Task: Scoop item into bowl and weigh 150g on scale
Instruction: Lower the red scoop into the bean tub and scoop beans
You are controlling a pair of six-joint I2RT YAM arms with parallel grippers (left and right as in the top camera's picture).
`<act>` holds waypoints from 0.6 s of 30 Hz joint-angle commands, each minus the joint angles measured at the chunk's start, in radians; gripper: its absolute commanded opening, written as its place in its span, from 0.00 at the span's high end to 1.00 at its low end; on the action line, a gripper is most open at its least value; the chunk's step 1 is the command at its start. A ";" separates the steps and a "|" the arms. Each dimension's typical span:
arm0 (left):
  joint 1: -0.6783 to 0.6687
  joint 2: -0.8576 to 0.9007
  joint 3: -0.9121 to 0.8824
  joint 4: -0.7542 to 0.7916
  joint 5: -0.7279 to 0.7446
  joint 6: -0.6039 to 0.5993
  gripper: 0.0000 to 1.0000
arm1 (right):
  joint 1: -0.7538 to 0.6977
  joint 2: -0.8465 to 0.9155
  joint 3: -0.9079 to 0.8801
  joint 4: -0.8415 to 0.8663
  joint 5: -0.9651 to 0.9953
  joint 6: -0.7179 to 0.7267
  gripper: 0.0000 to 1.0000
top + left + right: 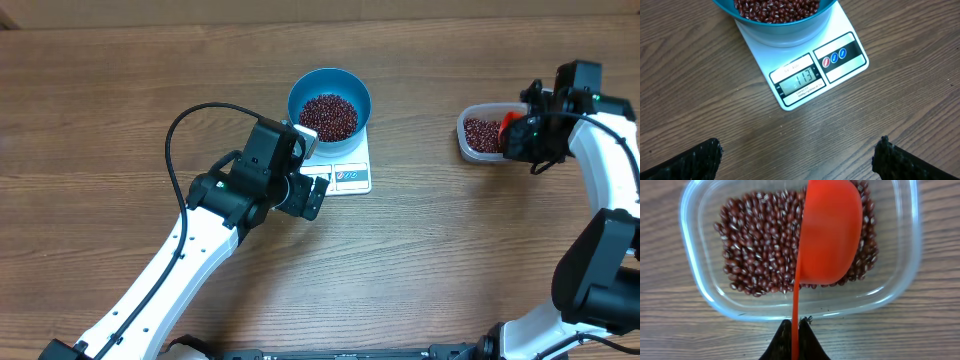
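The blue bowl [330, 100] stands on the white scale [345, 172] and holds a heap of red-brown beans [329, 116]. In the left wrist view the scale [840, 65] shows 113 on its display, below the bowl [785, 32]. My left gripper [308, 195] hovers open over bare wood just in front of the scale, its fingertips [705, 155] far apart. My right gripper [795, 327] is shut on the thin handle of an orange-red scoop [830, 235]. The scoop lies turned on its side among more beans [760, 250] in a clear tub [695, 280].
The clear tub [483, 135] sits on the wooden table at the right, a good way from the scale. A black cable [190, 130] loops above my left arm. My right arm's lower links stand at the bottom right.
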 commanded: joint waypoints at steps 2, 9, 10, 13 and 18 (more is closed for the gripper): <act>-0.007 0.002 -0.003 0.001 -0.003 0.024 0.00 | 0.021 -0.006 -0.053 0.062 0.005 -0.021 0.96; -0.007 0.002 -0.003 0.001 -0.003 0.024 0.00 | 0.039 -0.005 -0.137 0.150 0.012 -0.021 0.96; -0.007 0.002 -0.003 0.001 -0.003 0.024 0.00 | 0.042 -0.004 -0.144 0.153 0.011 -0.021 0.96; -0.007 0.002 -0.003 0.001 -0.003 0.024 0.00 | 0.050 -0.004 -0.147 0.155 0.011 -0.021 0.96; -0.007 0.002 -0.003 0.001 -0.003 0.024 0.00 | 0.077 -0.004 -0.147 0.151 0.011 -0.030 0.96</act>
